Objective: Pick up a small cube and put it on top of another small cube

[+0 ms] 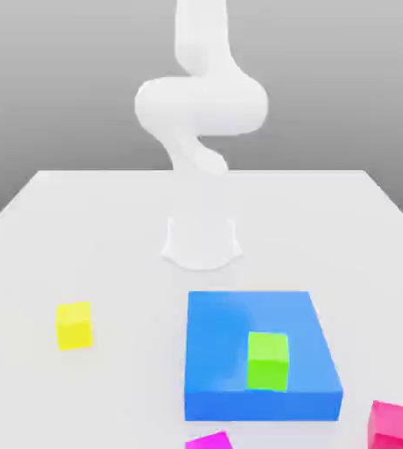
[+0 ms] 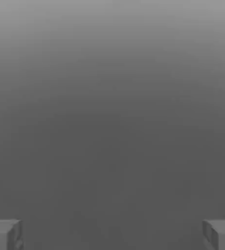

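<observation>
White worktop (image 1: pixel 135 219) against grey; the end effector's (image 2: pixel 112 237) fingers stand apart, empty. The green cube (image 1: pixel 267 361) looks light, rigid; best pinched across opposite side faces.

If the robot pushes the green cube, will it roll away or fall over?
The green cube probably won't roll, since its sides look flat. It may slide instead, and perhaps drop off the blue block it sits on.

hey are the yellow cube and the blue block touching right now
Apart: the exterior view shows bare white table between the yellow cube and the blue block.
</observation>
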Action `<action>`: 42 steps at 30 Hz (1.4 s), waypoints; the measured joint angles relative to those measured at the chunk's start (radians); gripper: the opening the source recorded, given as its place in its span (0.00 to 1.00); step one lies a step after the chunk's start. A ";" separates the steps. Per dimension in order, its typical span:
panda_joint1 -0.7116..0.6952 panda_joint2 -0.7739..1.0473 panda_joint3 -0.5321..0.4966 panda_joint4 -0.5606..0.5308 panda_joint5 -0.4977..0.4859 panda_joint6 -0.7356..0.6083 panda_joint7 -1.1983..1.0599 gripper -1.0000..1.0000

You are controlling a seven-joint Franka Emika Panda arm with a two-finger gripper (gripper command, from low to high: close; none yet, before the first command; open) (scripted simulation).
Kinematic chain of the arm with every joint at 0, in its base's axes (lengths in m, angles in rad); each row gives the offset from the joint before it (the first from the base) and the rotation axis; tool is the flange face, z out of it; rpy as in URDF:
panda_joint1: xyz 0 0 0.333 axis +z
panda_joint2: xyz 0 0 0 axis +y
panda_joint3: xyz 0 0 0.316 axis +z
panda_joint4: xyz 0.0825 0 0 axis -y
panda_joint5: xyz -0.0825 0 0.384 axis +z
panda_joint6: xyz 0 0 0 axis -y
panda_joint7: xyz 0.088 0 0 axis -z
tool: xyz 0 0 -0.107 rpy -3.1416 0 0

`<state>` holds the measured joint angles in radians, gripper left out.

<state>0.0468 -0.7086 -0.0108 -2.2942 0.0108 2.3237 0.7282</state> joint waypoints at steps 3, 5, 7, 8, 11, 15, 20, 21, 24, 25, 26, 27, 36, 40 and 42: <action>0.059 0.114 -0.014 0.007 0.012 0.030 -0.089 0.50; 0.093 0.187 -0.019 0.012 0.023 0.049 -0.148 0.50; 0.123 0.260 -0.021 0.017 0.035 0.067 -0.207 0.50; 0.138 0.297 -0.022 0.019 0.040 0.076 -0.236 0.50; 0.179 0.406 -0.019 0.026 0.056 0.104 -0.324 0.50; 0.221 0.551 -0.003 0.035 0.071 0.142 -0.436 0.50; 0.281 0.731 0.027 0.047 0.066 0.190 -0.560 0.50; 0.289 0.767 0.032 0.049 0.061 0.200 -0.582 0.50; 0.308 0.875 0.046 0.055 0.037 0.229 -0.641 0.50; 0.314 0.911 0.052 0.058 0.026 0.239 -0.659 0.50; 0.321 0.946 0.057 0.060 0.013 0.249 -0.675 0.50; 0.328 0.982 0.062 0.062 -0.002 0.258 -0.691 0.50; 0.366 1.233 0.060 0.098 -0.071 0.397 -0.724 0.00; 0.367 1.250 0.059 0.101 -0.072 0.408 -0.723 0.00; 0.365 1.218 0.062 0.094 -0.070 0.383 -0.725 0.00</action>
<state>0.4123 0.5090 0.0508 -2.1998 -0.0593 2.7063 0.0029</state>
